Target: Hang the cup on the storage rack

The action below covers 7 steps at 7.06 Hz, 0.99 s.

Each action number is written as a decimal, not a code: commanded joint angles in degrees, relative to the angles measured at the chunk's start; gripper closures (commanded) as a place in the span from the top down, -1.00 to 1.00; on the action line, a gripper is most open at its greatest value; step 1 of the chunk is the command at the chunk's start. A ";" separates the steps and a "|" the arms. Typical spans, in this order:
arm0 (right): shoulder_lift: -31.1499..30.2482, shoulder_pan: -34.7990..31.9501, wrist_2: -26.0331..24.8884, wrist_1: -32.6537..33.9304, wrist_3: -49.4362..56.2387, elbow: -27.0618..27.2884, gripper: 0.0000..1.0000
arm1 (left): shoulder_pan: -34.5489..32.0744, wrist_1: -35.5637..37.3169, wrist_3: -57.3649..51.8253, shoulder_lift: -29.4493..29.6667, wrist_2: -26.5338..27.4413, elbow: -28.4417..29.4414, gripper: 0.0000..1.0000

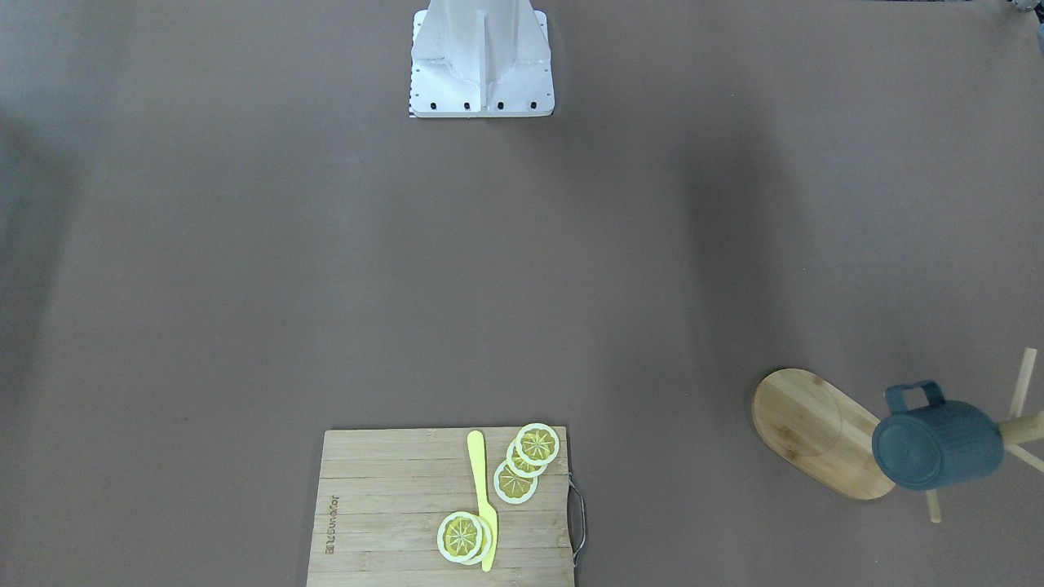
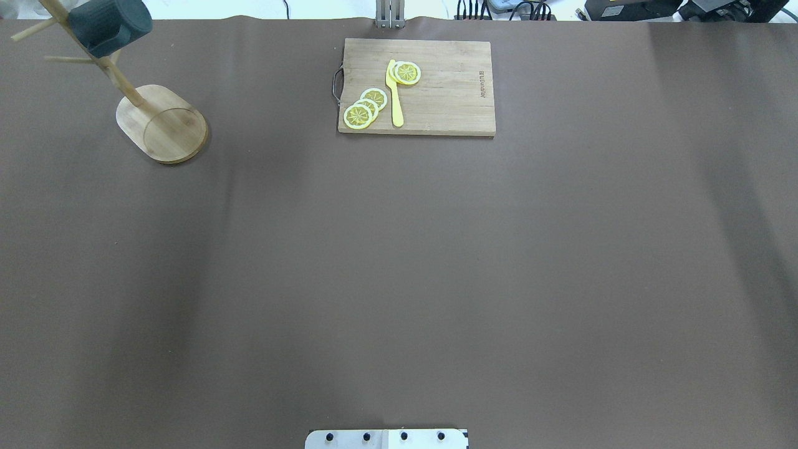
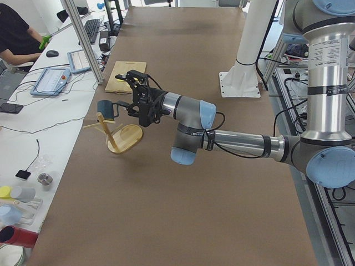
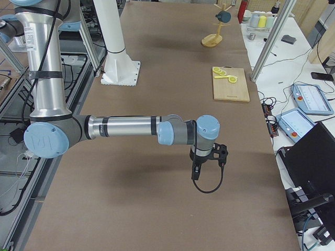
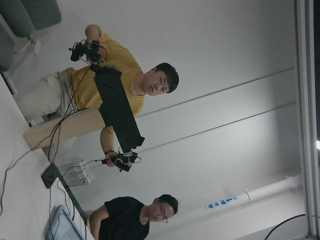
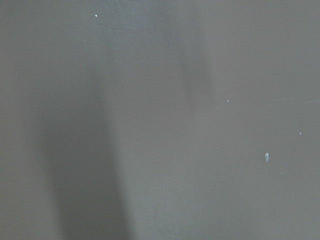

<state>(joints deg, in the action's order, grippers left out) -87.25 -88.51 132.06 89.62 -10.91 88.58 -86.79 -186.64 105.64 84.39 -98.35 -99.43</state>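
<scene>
The cup (image 1: 938,444) is up off the table (image 2: 399,280). It lies on its side against the post of the storage rack (image 1: 807,432), with its bottom turned toward the front-facing camera and its squarish handle sticking out at 11 o'clock from the body. It seems to hang from a peg hidden behind it, and which peg cannot be made out. In the front-facing view the cup sits at 3 o'clock from the rack's oval base. In the overhead view the rack stands at about 10 o'clock from the table's centre.

The left gripper (image 3: 123,91) shows only in the left side view, well above the cup and only seemingly beside its handle, at 3 o'clock from it. It is spread wide and not touching the handle. The right gripper (image 4: 196,168) shows only in the right side view, pointing down over bare table and well apart from the rack, and it is spread wide too.

In the overhead view a wooden cutting board (image 2: 449,93) lies at 12 o'clock from the table's centre. It carries lemon slices (image 2: 358,115) on both sides of a yellow knife (image 2: 395,103).
</scene>
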 commanded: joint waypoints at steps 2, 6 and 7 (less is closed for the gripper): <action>-0.46 -0.96 2.23 -0.76 0.01 -0.61 1.00 | -3.38 9.79 -35.57 -1.25 0.53 4.32 0.95; -0.46 -0.88 2.15 -0.85 -0.34 -0.78 1.00 | -6.63 44.99 -75.67 -2.83 -6.29 -2.04 0.96; -0.46 -0.88 2.24 -0.85 -0.34 -0.43 1.00 | -6.64 53.32 -82.72 -2.57 -10.07 -3.30 0.96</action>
<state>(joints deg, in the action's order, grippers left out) -87.72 -89.39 134.22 88.77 -11.22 87.87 -92.89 -145.57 32.62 81.61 -104.21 -100.09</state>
